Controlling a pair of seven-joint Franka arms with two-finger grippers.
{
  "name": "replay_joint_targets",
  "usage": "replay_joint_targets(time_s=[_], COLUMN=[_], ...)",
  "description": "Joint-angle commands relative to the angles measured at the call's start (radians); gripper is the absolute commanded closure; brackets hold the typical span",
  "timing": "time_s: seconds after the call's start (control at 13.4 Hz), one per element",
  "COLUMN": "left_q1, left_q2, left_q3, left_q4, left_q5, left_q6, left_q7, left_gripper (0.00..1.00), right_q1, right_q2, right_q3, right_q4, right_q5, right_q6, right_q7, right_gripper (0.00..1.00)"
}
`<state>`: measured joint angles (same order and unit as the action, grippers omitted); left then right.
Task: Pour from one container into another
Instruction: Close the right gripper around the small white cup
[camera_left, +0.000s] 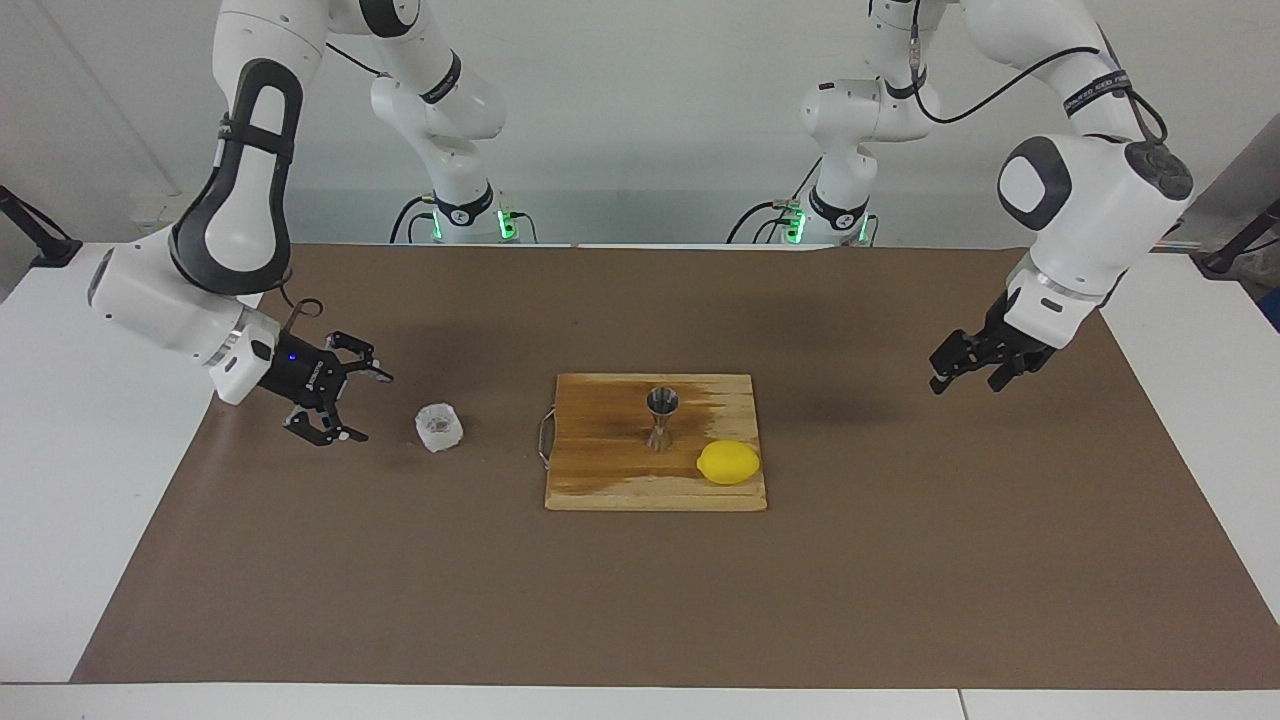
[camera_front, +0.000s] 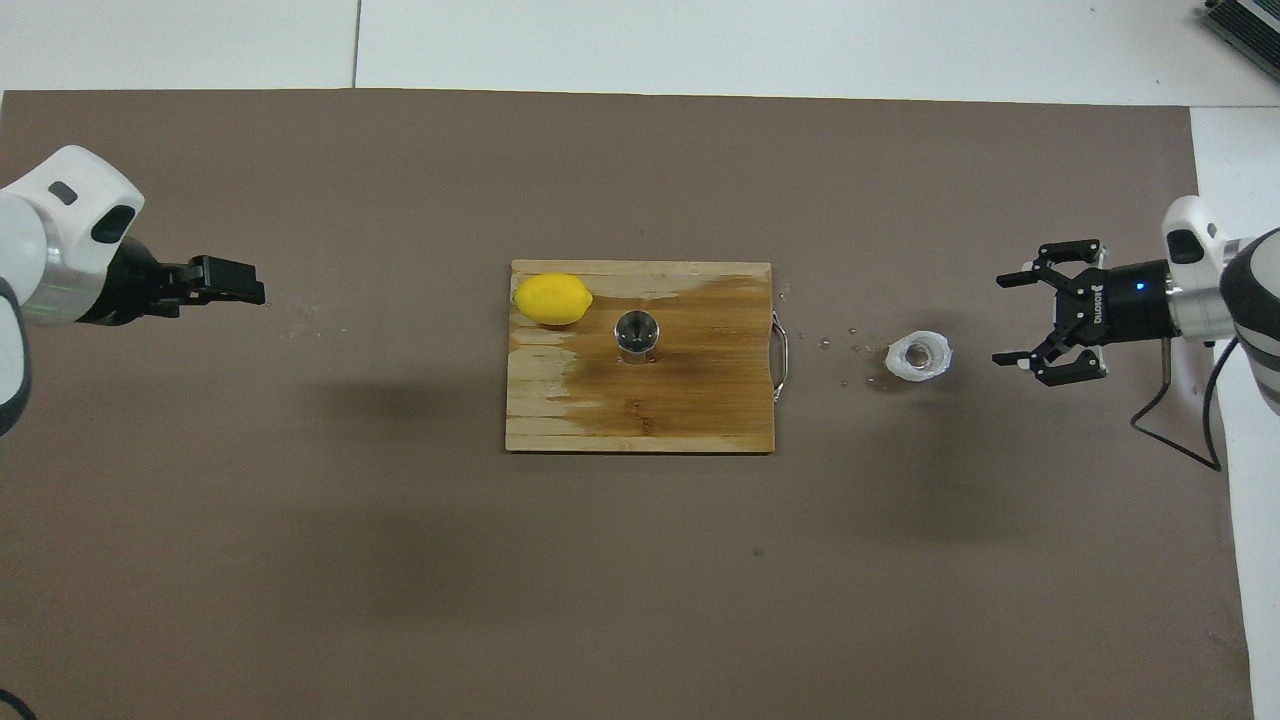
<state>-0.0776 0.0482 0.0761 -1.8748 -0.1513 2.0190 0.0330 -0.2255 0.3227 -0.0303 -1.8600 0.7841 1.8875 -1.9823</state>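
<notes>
One container, a small crinkled translucent cup (camera_left: 439, 427) (camera_front: 920, 357), stands on the brown mat toward the right arm's end of the table. My right gripper (camera_left: 372, 407) (camera_front: 1000, 321) is open, well above the mat just beside the cup, with its fingers pointing at the cup and not touching it. Another container, a shiny steel hourglass jigger (camera_left: 661, 418) (camera_front: 636, 333), stands upright on the wooden board (camera_left: 600, 480) (camera_front: 650, 420). My left gripper (camera_left: 945, 370) (camera_front: 255, 292) hangs open over bare mat toward the left arm's end, holding nothing.
A yellow lemon (camera_left: 728, 462) (camera_front: 552, 299) lies on the board's corner beside the jigger. The board is wet and dark over much of its top. Small drops (camera_front: 840, 345) dot the mat between the board's wire handle (camera_front: 781, 355) and the cup.
</notes>
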Motion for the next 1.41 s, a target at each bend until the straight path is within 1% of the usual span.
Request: replay_joint_targets(time_s=[0.0, 0.22, 0.3, 0.45, 0.52, 0.6, 0.74, 0.89, 1.04, 1.12, 1.27, 1.34], left_q1=[0.002, -0.010, -0.010, -0.011, -0.013, -0.030, -0.042, -0.056, -0.070, -0.070, -0.070, -0.068], left_q2=[-0.030, -0.011, 0.001, 0.034, 0.029, 0.010, -0.069, -0.088, -0.097, -0.103, -0.107, -0.107], left_q3=[-0.009, -0.015, -0.018, -0.021, -0.021, -0.022, -0.022, -0.022, -0.022, -0.022, -0.022, -0.024], left_q4=[0.073, 0.239, 0.291, 0.397, 0.405, 0.388, 0.280, 0.246, 0.232, 0.221, 0.221, 0.220], left_q5=[0.097, 0.111, 0.114, 0.137, 0.139, 0.136, 0.136, 0.137, 0.137, 0.137, 0.137, 0.137], left_q6=[-0.107, -0.262, -0.314, -0.425, -0.440, -0.454, -0.456, -0.454, -0.459, -0.459, -0.454, -0.450], left_q7=[0.037, 0.038, 0.038, 0.038, 0.038, 0.038, 0.041, 0.041, 0.039, 0.041, 0.041, 0.041], left_gripper=[0.00, 0.00, 0.00, 0.00, 0.00, 0.00, 0.00, 0.00, 0.00, 0.00, 0.00, 0.00], right_q1=[-0.025, -0.025, -0.012, -0.014, -0.011, -0.005, 0.034, 0.043, 0.048, 0.051, 0.051, 0.051], right_q2=[0.099, 0.116, 0.110, 0.105, 0.104, 0.102, 0.102, 0.102, 0.102, 0.104, 0.104, 0.104], right_q3=[0.006, 0.010, 0.009, 0.009, 0.009, 0.009, 0.006, 0.007, 0.006, 0.006, 0.007, 0.007], right_q4=[-0.013, -0.037, -0.066, -0.087, -0.088, -0.100, -0.108, -0.113, -0.114, -0.114, -0.114, -0.113], right_q5=[0.138, 0.159, 0.182, 0.188, 0.188, 0.188, 0.173, 0.170, 0.170, 0.162, 0.156, 0.156], right_q6=[-0.007, -0.030, -0.033, -0.039, -0.033, -0.027, -0.004, 0.024, 0.057, 0.068, 0.096, 0.097], right_q7=[-0.176, -0.200, -0.217, -0.220, -0.234, -0.242, -0.244, -0.245, -0.274, -0.277, -0.285, -0.285], right_gripper=[0.00, 0.00, 0.00, 0.00, 0.00, 0.00, 0.00, 0.00, 0.00, 0.38, 0.83, 0.99])
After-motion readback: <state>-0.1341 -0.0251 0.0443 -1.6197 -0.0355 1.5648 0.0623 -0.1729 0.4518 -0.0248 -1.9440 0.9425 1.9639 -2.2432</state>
